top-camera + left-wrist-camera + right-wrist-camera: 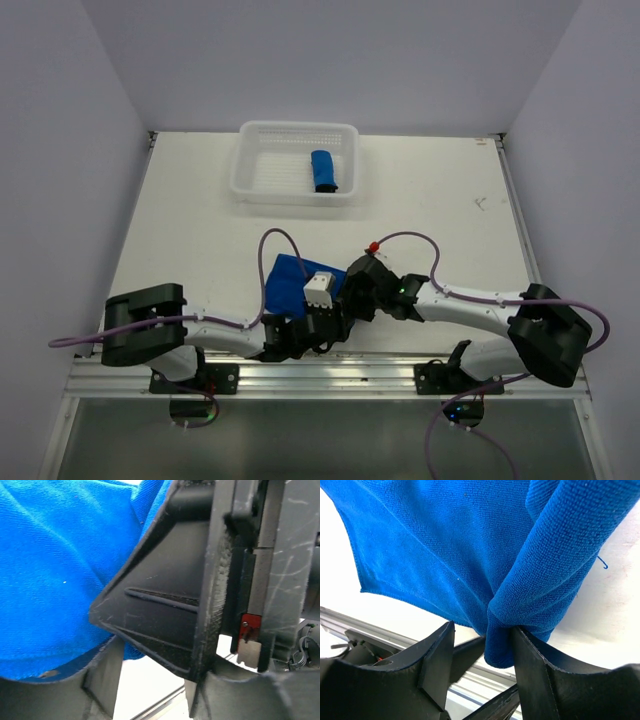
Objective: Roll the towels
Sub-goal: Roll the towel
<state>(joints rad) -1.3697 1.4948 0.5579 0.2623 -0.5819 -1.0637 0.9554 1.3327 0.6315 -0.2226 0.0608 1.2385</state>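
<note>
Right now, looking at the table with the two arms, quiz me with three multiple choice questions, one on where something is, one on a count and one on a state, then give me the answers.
1. Where is the rolled towel?
A) inside the white basket
B) outside it, to its left
C) down at the near edge

2. How many blue towels are in view from above?
A) one
B) two
C) three

3. How is the towel near the arms?
A) rolled tight
B) spread flat with no fold
C) loose, with a fold between the fingers of the right gripper

Answers:
1 A: it lies within the basket's walls at the far edge.
2 B: one is in the basket and one is by the arms.
3 C: the right wrist view shows the bunched fold between the fingers.
</note>
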